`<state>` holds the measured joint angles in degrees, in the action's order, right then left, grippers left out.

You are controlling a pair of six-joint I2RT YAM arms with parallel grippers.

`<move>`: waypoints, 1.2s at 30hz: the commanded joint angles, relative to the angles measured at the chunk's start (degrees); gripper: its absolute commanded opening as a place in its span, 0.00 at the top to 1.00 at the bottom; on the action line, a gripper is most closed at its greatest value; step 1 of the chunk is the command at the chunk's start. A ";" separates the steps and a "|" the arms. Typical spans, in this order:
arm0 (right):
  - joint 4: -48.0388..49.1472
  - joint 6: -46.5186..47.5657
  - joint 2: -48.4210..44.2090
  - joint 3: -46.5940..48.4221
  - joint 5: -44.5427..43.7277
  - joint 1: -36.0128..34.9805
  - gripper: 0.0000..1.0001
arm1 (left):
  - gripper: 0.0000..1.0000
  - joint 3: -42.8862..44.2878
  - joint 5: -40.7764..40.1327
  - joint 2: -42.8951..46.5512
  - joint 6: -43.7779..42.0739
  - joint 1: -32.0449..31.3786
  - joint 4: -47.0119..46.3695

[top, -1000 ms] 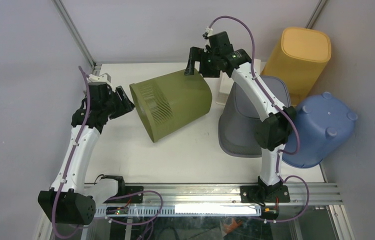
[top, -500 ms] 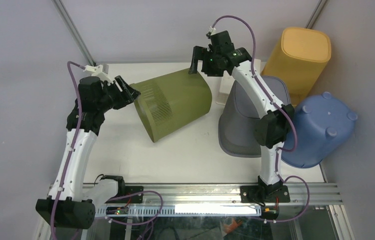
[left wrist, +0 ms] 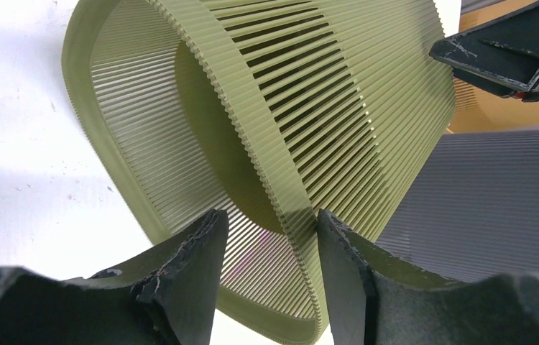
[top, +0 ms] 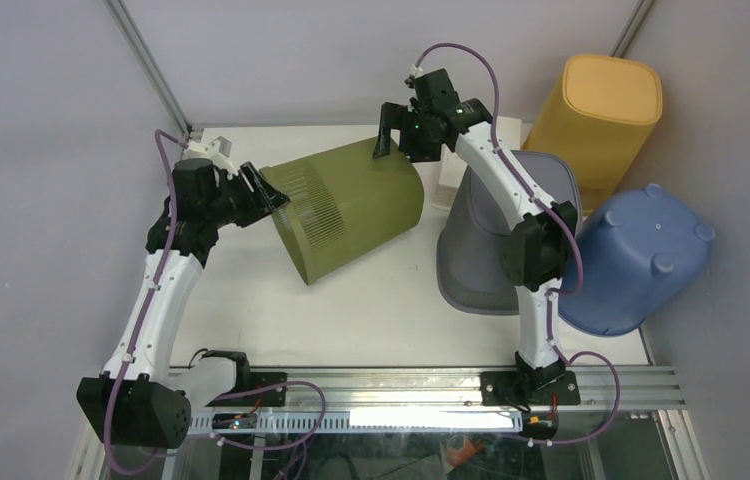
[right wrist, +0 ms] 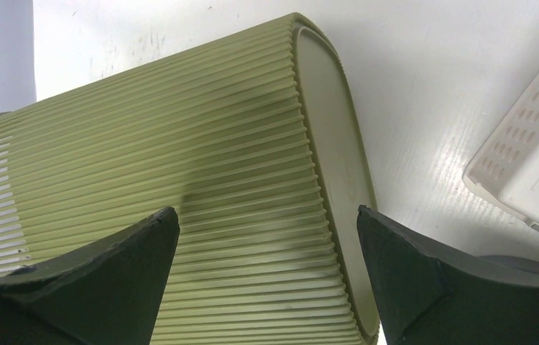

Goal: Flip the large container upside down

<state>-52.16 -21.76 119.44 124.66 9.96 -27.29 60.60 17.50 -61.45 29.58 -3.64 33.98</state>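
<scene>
The large container is an olive-green ribbed bin lying on its side, its mouth facing the near left. My left gripper is at the mouth's upper left corner. In the left wrist view the jaws straddle the container's rim wall. The wall lies against the right finger, with a gap to the left one, so the gripper is open. My right gripper hangs wide open just above the closed base end. In the right wrist view the container shows below the right gripper, which holds nothing.
A grey bin stands upside down right of the container, under the right arm. A blue tub and a yellow bin crowd the right side. A white perforated tray lies by the base end. Walls close the left and the back.
My left gripper has moved right onto the container's rim, and its jaws have narrowed a little. The right gripper has come down a little above the base end. The container has not moved.
</scene>
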 commanded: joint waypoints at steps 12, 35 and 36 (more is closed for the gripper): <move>8.55 -2.35 -10.69 -8.62 8.61 0.87 0.29 | 0.72 -3.61 0.55 -0.34 -0.31 0.30 -3.10; 13.88 -6.56 -21.16 -6.86 17.19 1.09 0.75 | 0.81 -9.08 2.99 -2.14 1.20 0.34 -11.16; 13.64 -6.69 -20.91 -6.09 17.58 0.90 0.75 | 0.80 -9.11 3.18 -2.58 1.32 0.35 -11.71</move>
<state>-45.69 -25.47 103.22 112.90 17.19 -24.21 54.15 17.87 -61.56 31.59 -2.50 23.70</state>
